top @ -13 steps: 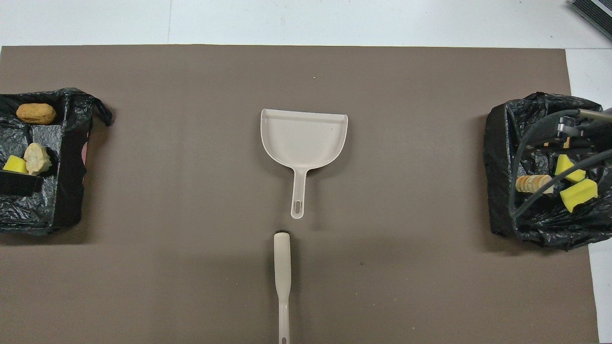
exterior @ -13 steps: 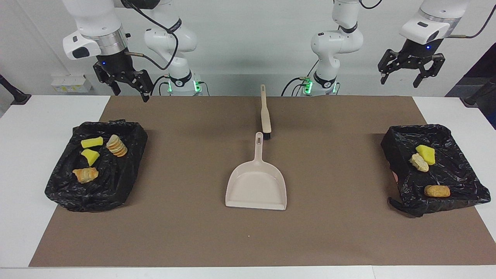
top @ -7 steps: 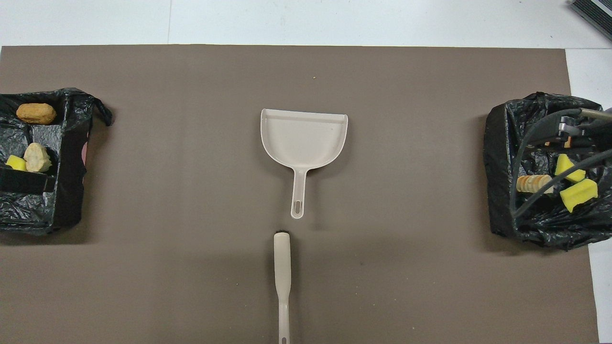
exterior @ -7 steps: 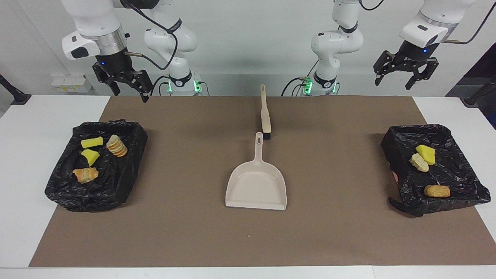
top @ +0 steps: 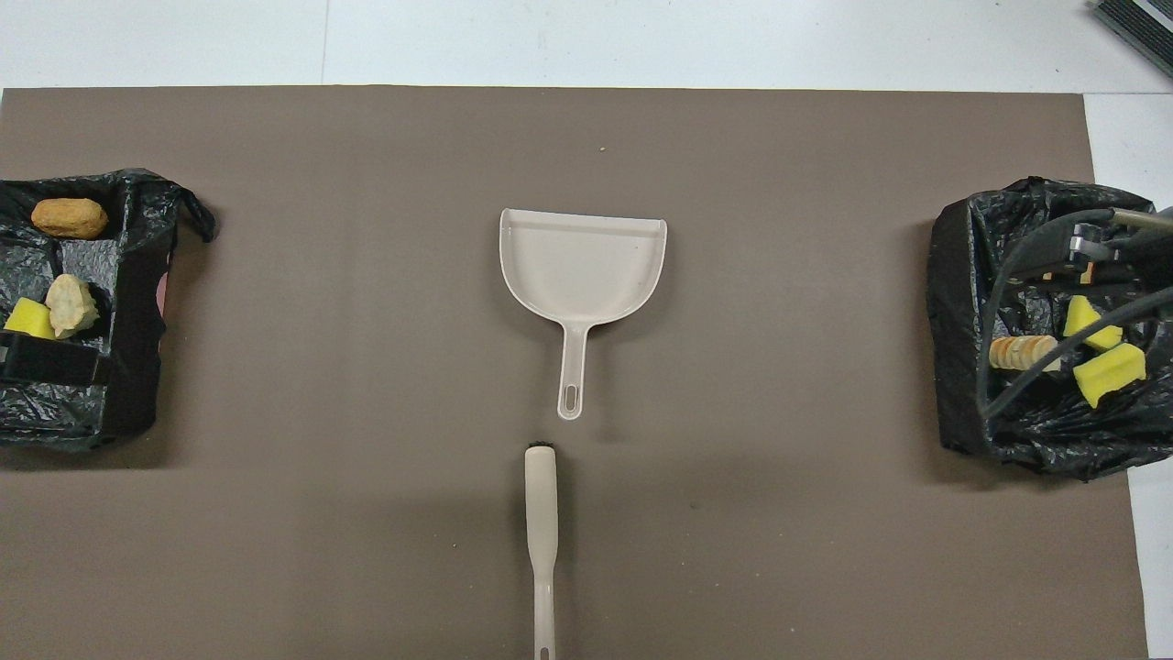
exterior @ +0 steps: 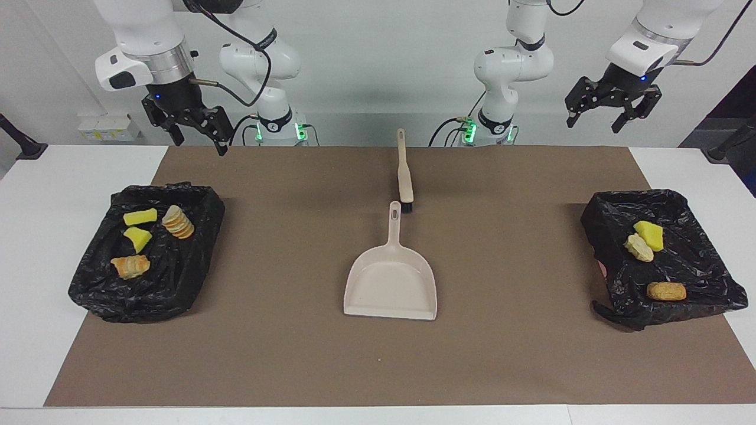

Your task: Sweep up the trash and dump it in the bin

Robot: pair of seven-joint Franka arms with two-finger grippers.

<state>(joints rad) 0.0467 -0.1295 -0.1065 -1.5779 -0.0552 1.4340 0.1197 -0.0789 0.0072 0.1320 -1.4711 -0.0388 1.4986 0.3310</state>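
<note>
The two grippers hang up high, both spread wide with nothing in them. The right gripper is at the upper left of the facing view, the left gripper at its upper right. One brush lies top middle, then one dustpan below it. There are two black bins. The bin at the right arm's end holds four bits of trash. The bin at the left arm's end holds three bits of trash.

Left gripper and right gripper hang raised, jaws open
</note>
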